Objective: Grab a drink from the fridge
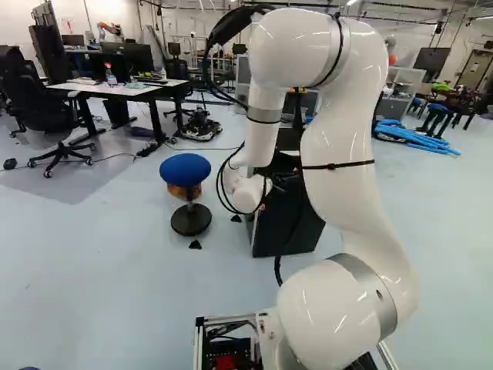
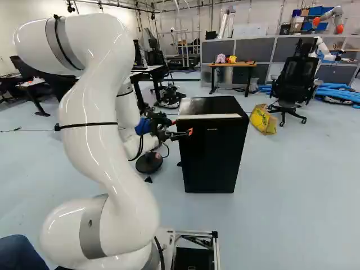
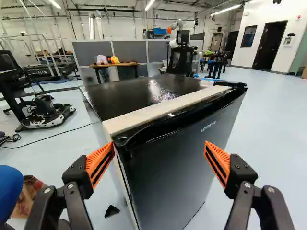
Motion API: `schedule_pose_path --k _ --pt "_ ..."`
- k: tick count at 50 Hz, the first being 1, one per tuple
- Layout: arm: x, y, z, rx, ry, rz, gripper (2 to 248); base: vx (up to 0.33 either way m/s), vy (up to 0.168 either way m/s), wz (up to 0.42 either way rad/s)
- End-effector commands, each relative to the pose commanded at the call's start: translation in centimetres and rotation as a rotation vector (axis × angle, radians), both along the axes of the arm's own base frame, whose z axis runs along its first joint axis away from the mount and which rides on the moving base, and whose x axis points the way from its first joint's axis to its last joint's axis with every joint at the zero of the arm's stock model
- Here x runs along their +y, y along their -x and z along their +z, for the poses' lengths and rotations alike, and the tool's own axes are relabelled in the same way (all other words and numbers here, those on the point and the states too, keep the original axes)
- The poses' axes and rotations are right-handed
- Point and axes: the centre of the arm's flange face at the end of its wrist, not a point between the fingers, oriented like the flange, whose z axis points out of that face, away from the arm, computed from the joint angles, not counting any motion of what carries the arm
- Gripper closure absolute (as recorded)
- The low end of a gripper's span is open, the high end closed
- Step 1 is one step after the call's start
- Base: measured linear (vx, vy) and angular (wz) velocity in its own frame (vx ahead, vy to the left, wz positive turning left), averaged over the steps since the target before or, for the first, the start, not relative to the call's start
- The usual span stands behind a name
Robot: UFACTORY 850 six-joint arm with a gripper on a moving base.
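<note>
Your gripper (image 2: 184, 134) is released, jaws spread wide. Ahead of you: the small black fridge (image 2: 211, 160) on the floor (image 1: 100, 270), door (image 3: 177, 163) closed. In your wrist view its near top corner sits close to one orange pad (image 3: 100, 163); you can't tell if they touch. Blue-topped stool (image 1: 185, 169) near the fridge; yellow bag (image 2: 262, 119) on its other side.
</note>
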Motion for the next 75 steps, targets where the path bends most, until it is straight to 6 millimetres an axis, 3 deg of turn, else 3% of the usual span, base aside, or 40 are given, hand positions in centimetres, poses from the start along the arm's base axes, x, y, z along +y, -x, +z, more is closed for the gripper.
schedule_pose_path --k 33,75 --pt "1.5 -0.6 -0.1 -0.01 -0.004 -0.002 3 0.0 0.0 0.0" --pt "1.2 -1.2 -0.2 -0.015 -0.006 -0.011 3 0.0 0.0 0.0"
